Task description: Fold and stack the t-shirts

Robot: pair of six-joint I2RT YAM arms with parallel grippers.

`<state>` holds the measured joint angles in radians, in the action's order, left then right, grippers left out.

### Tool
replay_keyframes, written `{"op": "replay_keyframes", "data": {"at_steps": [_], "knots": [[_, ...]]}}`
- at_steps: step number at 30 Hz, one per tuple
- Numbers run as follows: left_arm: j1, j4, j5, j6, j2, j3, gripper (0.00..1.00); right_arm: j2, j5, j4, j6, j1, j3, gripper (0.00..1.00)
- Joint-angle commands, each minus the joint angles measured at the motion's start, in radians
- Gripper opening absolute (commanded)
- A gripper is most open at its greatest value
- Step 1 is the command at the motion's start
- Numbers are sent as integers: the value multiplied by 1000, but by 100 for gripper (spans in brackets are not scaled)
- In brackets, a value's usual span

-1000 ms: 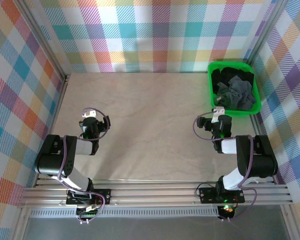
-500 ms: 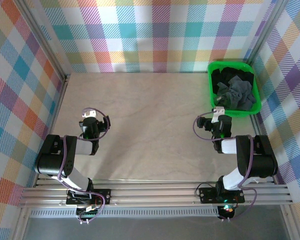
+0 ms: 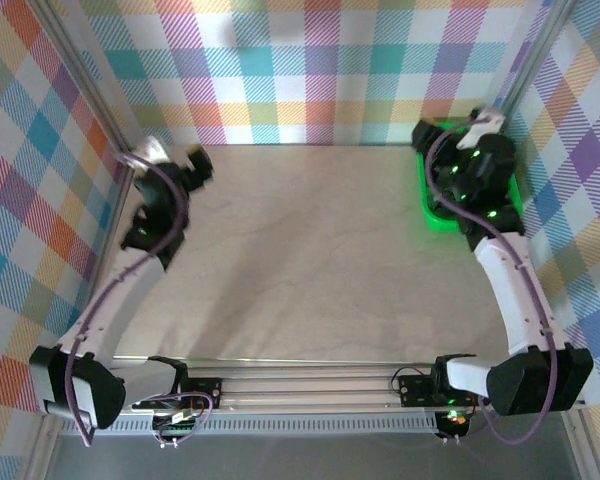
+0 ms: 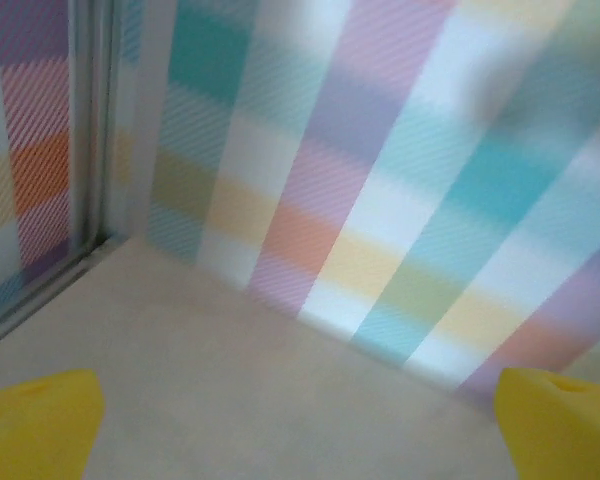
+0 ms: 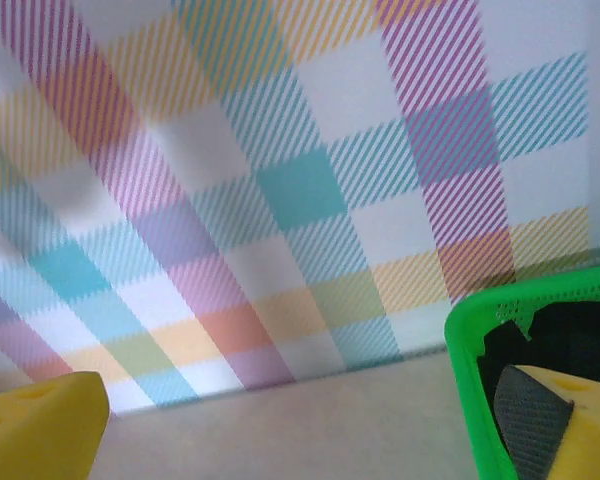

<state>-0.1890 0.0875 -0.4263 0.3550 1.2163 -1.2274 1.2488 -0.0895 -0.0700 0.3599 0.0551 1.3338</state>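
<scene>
Arms extended; left gripper [image 4: 300, 430], right gripper [image 5: 310, 425] both spread. Limp, light t-shirts [image 5: 525, 410] in green bin [image 5: 477, 340] looked pinchable at any ridge.

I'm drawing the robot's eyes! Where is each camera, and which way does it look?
Top external: above and behind the arms, looking down on the table; both arms show, right gripper by the green bin.
Left wrist: on the left gripper, facing a plaid wall corner; yellow fingertips show.
Right wrist: on the right gripper, facing the back wall; fingertips, t-shirts in the bin.
Shared: top and right wrist see the bin.
</scene>
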Motion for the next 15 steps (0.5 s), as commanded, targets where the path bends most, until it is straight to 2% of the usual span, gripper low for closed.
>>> {"op": "replay_keyframes", "data": {"at_steps": [1, 3, 5, 9, 13, 15], "knots": [[75, 434, 248, 220, 108, -163, 100, 164, -106, -427, 187, -52, 171, 96], [43, 447, 385, 177, 161, -267, 100, 247, -126, -483, 208, -96, 248, 96], [2, 469, 467, 168, 188, -329, 99, 315, -105, -476, 221, -143, 277, 96], [-83, 463, 591, 189, 181, -340, 98, 486, -100, -497, 220, -211, 347, 97], [-150, 465, 626, 210, 147, -303, 97, 635, -93, -510, 220, -251, 385, 98], [-167, 474, 628, 219, 124, -282, 96, 705, -43, -500, 219, -265, 402, 95]]}}
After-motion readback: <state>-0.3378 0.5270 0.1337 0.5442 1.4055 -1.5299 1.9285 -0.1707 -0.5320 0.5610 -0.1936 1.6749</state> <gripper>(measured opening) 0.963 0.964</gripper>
